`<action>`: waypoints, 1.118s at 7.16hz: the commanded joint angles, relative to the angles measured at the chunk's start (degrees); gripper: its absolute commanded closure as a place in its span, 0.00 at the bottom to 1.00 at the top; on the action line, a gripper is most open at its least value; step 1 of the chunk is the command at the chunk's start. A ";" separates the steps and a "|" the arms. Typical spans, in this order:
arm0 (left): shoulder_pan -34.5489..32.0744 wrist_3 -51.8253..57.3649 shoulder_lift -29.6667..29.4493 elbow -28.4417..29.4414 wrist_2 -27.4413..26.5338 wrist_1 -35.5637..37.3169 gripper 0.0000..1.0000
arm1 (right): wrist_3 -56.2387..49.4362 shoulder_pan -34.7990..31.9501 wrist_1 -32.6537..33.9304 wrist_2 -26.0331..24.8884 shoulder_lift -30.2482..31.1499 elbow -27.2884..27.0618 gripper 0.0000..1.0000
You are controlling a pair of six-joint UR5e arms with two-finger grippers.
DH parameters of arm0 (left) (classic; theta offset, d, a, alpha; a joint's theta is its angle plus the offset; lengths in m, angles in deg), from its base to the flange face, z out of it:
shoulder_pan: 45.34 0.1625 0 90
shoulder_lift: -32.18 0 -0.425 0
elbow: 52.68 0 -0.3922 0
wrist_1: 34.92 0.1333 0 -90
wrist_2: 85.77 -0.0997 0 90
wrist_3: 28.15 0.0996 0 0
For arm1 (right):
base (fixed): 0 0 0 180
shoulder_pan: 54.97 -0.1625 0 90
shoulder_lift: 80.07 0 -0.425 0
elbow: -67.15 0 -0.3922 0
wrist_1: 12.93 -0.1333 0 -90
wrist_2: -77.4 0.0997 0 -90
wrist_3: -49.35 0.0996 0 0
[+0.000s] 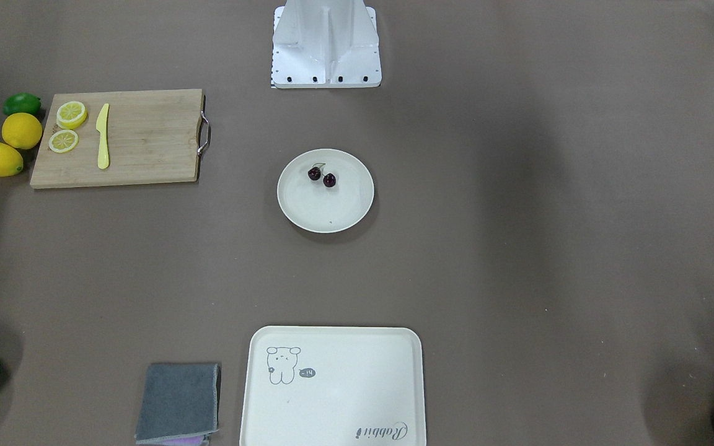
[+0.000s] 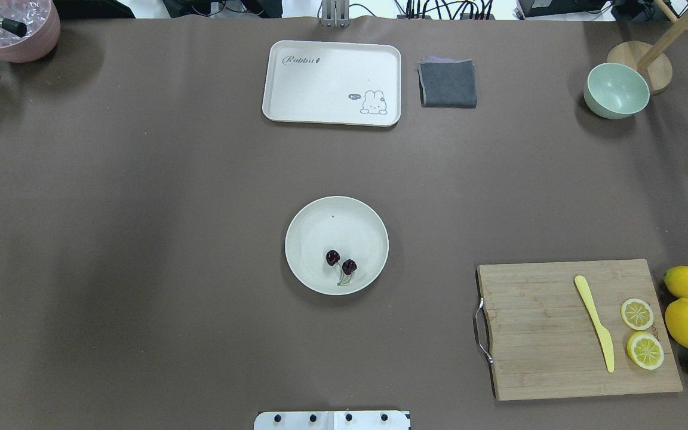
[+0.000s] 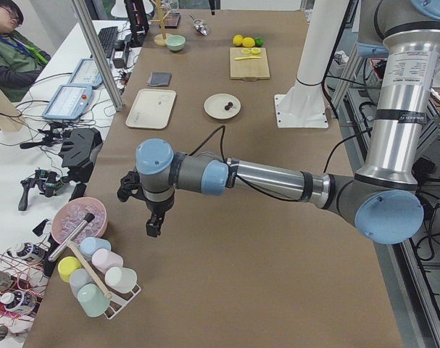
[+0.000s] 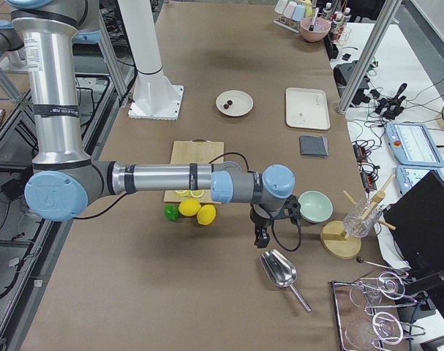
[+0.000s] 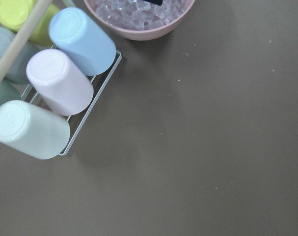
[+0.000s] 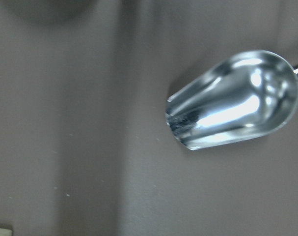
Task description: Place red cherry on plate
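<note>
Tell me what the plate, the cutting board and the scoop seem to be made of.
Plate: matte off-white with only soft shading and no sharp highlights. It looks like plastic or a fibre composite rather than glazed ceramic, but that is uncertain.
Cutting board: wood, possibly bamboo, with pale tan parallel strips and a dull finish.
Scoop: polished metal with mirror-like reflections across its bowl.

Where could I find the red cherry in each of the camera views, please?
Exterior front-facing: red cherry at centre, upper part of the plate.
Overhead exterior: red cherry at centre, lower part of plate.
Exterior left: red cherry upper centre.
Exterior right: red cherry upper centre.
Left wrist-mounted: not in it.
Right wrist-mounted: not in it.
Shared landmark: the plate.
</note>
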 commanded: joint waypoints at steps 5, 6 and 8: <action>-0.06 0.11 1.90 3.44 0.11 -1.71 0.02 | -1.70 -6.58 5.99 0.64 1.29 -4.62 0.00; -0.06 0.11 1.90 3.44 0.11 -1.71 0.02 | -0.99 -6.58 8.47 0.38 1.72 -8.06 0.00; -0.06 0.28 1.90 3.53 -0.07 -1.80 0.02 | -0.72 -6.58 9.38 0.38 1.29 -8.89 0.00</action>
